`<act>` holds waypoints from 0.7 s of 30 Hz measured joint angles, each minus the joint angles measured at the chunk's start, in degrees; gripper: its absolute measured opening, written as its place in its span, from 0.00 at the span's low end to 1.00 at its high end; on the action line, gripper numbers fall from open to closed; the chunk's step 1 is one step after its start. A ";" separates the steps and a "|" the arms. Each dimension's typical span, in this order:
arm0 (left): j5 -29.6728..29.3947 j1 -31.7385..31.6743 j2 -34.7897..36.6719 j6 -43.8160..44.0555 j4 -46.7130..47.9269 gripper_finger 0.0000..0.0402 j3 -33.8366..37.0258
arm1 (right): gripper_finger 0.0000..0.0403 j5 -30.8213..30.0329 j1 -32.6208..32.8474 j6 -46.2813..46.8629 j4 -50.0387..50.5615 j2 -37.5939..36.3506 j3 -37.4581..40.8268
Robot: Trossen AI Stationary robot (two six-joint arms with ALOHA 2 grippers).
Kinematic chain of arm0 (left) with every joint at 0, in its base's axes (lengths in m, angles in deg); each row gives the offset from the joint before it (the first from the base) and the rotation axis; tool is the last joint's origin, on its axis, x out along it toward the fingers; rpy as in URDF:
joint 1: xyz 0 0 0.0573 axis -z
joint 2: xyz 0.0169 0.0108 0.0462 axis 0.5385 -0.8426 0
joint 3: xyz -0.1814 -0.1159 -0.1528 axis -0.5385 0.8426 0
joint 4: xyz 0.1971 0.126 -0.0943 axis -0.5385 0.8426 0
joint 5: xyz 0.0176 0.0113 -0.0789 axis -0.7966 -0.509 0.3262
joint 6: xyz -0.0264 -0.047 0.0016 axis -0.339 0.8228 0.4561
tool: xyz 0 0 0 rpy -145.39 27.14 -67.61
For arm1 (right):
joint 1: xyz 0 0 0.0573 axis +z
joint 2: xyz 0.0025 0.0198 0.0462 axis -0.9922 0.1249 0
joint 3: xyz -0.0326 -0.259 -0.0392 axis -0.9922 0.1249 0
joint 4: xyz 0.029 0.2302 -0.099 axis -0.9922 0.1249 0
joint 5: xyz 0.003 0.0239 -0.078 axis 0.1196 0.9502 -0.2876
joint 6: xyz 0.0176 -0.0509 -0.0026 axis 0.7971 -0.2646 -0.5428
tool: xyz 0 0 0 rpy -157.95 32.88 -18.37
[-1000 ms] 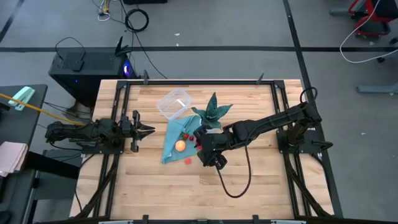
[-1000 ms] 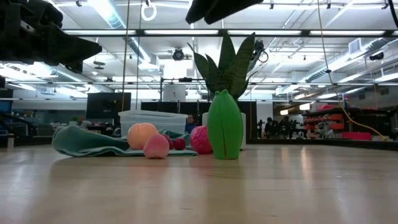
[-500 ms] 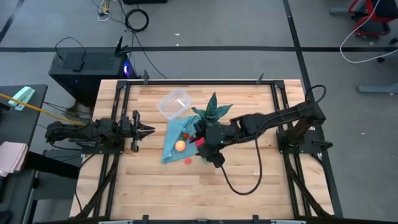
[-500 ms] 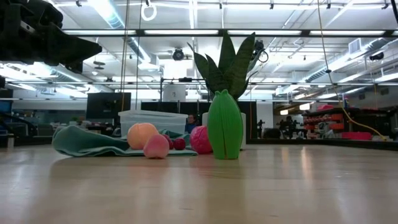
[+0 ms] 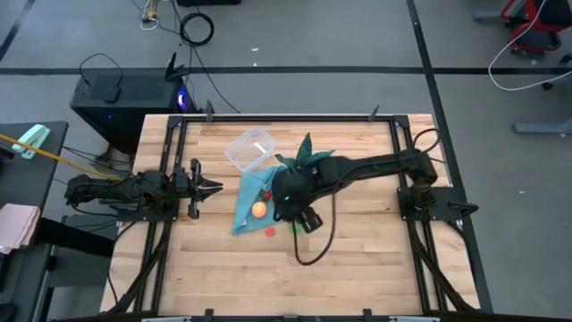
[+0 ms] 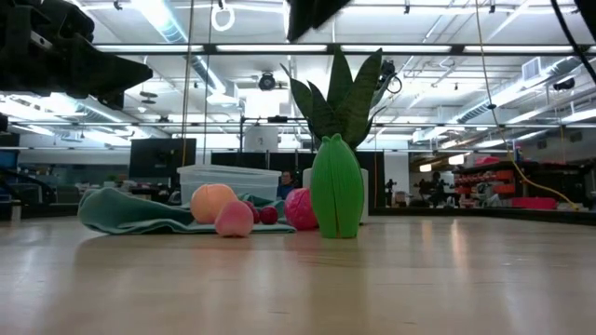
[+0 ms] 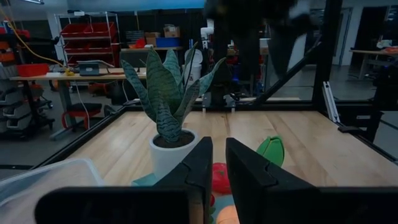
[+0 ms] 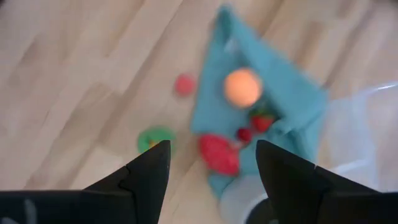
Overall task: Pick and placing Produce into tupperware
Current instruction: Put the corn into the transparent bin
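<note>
While my right end effector [image 8: 211,171] hangs over teal cloth [image 5: 248,199], fingers spread wide, holding nothing. Below it: orange fruit [image 8: 242,87] on cloth, big red one [image 8: 219,154] at cloth edge, green piece [image 8: 155,139] and small pinkish one [image 8: 184,83] on bare tabletop [image 5: 357,259]. Clear tupperware [image 5: 249,148] just beyond cloth, beside potted plant [image 5: 307,158]. Left end effector [image 5: 213,187] parked at left side, fingers nearly together, nothing in them.

arms: dark, jointed | right arm: black cable [image 5: 315,250] looping | fingers [image 8: 146,174]: black
</note>
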 joint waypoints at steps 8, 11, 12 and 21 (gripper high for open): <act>0.00 0.00 0.00 0.00 0.04 0.15 0.00 | 0.61 -0.15 0.18 -0.35 5.90 5.44 0.07; -0.01 0.00 0.00 0.00 0.02 0.15 0.00 | 0.62 0.52 0.72 -0.46 5.99 6.44 0.07; -0.02 0.00 0.00 0.00 0.04 0.15 0.00 | 0.62 0.82 0.88 -0.52 6.08 6.74 0.07; -0.04 0.00 0.00 -0.02 0.06 0.14 0.00 | 0.66 3.01 3.09 -1.63 4.43 10.21 0.28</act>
